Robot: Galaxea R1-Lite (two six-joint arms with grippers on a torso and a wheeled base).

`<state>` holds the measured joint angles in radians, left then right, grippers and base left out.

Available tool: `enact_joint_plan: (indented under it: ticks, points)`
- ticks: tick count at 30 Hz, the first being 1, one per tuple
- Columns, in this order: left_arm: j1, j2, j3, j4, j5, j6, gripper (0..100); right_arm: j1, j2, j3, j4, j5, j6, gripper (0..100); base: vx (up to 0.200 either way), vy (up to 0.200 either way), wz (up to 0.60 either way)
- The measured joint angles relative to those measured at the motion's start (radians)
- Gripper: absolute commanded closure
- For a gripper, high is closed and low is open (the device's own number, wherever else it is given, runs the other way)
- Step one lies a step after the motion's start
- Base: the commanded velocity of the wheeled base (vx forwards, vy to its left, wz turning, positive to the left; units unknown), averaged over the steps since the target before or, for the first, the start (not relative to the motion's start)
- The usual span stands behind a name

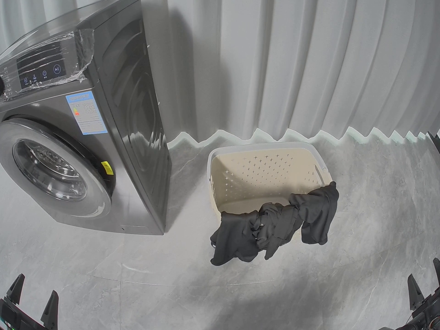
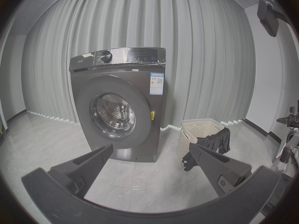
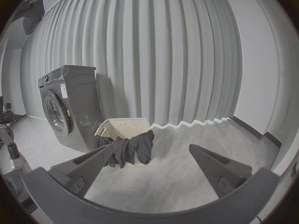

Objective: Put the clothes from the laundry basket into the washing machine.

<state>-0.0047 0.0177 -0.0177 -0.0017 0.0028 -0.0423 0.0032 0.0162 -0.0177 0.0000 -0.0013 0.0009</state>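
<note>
Grey marbled floor [image 1: 183,276] carries the washing machine [image 1: 91,129], door [image 1: 50,170] shut, beside the laundry basket [image 1: 266,175]; dark clothes [image 1: 275,223] hang over its near rim. Our left gripper [image 2: 150,146] and right gripper [image 3: 149,146] stand spread and empty, well apart from them. We should pinch the bunched middle.

L hand [image 2: 150,146] & R hand [image 3: 148,146]: both dark grey. Each has 2 fingers [image 2: 215,165] shaped like pointy wedges, w/ tiny ridges on the inner side. One round screw [image 2: 222,182] near each finger's base. Fingers sit on a curved dark bar [image 2: 149,215].
</note>
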Motion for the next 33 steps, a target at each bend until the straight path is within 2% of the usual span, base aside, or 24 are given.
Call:
enact_joint_plan:
  ticks: [33]
  points:
    - [0.001, 0.000, 0.000, 0.001, 0.000, 0.000, 0, -0.001, 0.000, 0.000, 0.000, 0.000, 0.000, 0, 0.000, 0.200, 0.00]
